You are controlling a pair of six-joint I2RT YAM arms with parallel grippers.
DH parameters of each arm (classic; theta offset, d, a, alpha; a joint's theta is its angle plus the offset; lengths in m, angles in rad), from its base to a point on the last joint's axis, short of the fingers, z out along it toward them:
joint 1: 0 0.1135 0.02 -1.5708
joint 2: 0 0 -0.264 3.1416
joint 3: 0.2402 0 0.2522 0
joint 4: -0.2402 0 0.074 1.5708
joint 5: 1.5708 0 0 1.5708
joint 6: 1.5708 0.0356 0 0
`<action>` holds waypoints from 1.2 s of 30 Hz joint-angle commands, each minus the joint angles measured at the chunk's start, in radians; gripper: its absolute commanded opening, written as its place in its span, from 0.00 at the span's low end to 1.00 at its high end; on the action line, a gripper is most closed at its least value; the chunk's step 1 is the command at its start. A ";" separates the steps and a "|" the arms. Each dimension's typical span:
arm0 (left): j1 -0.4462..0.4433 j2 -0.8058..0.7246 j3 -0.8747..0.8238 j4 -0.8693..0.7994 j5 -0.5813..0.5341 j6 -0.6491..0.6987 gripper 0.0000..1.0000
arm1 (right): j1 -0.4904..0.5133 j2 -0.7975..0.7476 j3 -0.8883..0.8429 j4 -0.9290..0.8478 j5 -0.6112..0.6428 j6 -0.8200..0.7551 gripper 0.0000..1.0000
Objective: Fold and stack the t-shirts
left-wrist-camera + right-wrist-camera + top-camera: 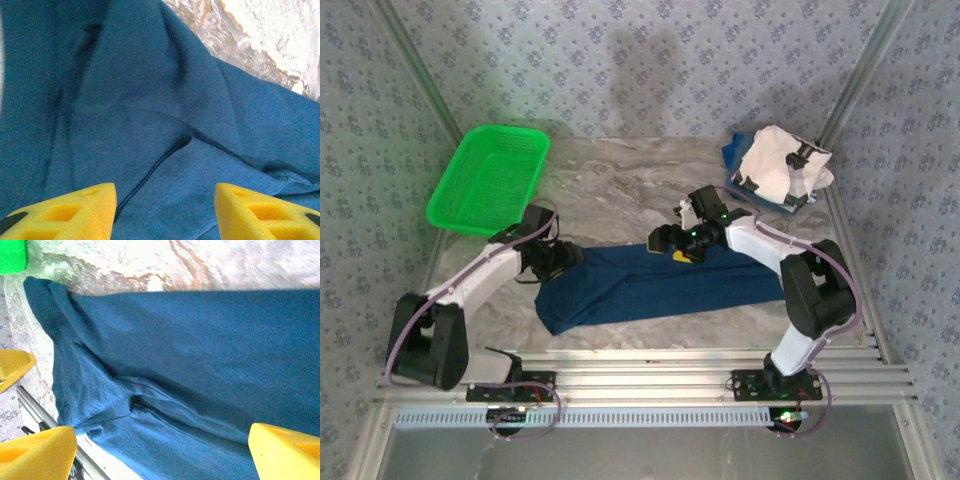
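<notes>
Here, in the view from above, the left arm (470, 285) rises from its base at the near-left corner and bends inward at the elbow. This places the left gripper (558, 258) over the left end of the dark blue shirt (650, 288). The right arm (770, 245) folds over from its base at the near-right with its forearm pointing left. The right gripper (672, 240) sits over the shirt's far edge, near the middle of the table (620, 185).

The dark blue shirt lies as a long band across the table, parallel to the near edge and close to it.

In the left wrist view the yellow fingers (75, 210) stand apart with nothing between them, and creased blue cloth lies below. They do not touch the cloth. In the right wrist view the fingers (285, 452) are spread wide over the same cloth and hold nothing. A further yellow piece (12, 367) is cut off at the left side of that view, and what it belongs to is unclear.

At the far-right corner a folded white shirt (775, 160) rests on another blue shirt (732, 150), which is mostly covered. The black marks (801, 157) on the white shirt are too small to read. A green basket (490, 178) stands at the far-left corner.
</notes>
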 commanded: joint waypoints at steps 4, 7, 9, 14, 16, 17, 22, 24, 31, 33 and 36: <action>-0.013 0.196 0.162 -0.041 0.112 0.217 0.48 | -0.003 -0.068 0.013 0.002 -0.010 -0.031 0.97; -0.017 0.257 0.187 -0.073 0.078 0.274 0.45 | -0.010 -0.170 -0.015 0.028 -0.010 -0.072 1.00; -0.023 0.294 0.213 -0.090 0.055 0.302 0.43 | -0.017 -0.233 -0.025 0.024 -0.013 -0.104 1.00; -0.049 0.357 0.263 -0.104 0.021 0.344 0.39 | -0.027 -0.364 -0.049 -0.001 0.002 -0.137 1.00; -0.058 0.373 0.274 -0.116 0.012 0.351 0.38 | -0.038 -0.387 -0.052 -0.029 0.000 -0.139 1.00; -0.060 0.379 0.277 -0.121 0.005 0.354 0.37 | -0.047 -0.394 -0.052 -0.044 -0.002 -0.140 1.00; -0.069 0.385 0.278 -0.132 0.014 0.364 0.27 | -0.084 -0.417 -0.067 -0.067 -0.001 -0.138 1.00; -0.075 0.378 0.271 -0.136 0.018 0.371 0.25 | -0.099 -0.422 -0.064 -0.071 -0.001 -0.138 1.00; -0.082 0.322 0.242 -0.170 0.023 0.381 0.15 | -0.140 -0.419 -0.059 -0.082 0.008 -0.142 1.00; -0.093 0.309 0.242 -0.178 0.028 0.387 0.10 | -0.149 -0.416 -0.061 -0.082 0.009 -0.140 1.00; -0.106 0.295 0.233 -0.186 0.041 0.395 0.03 | -0.162 -0.414 -0.061 -0.084 0.009 -0.137 1.00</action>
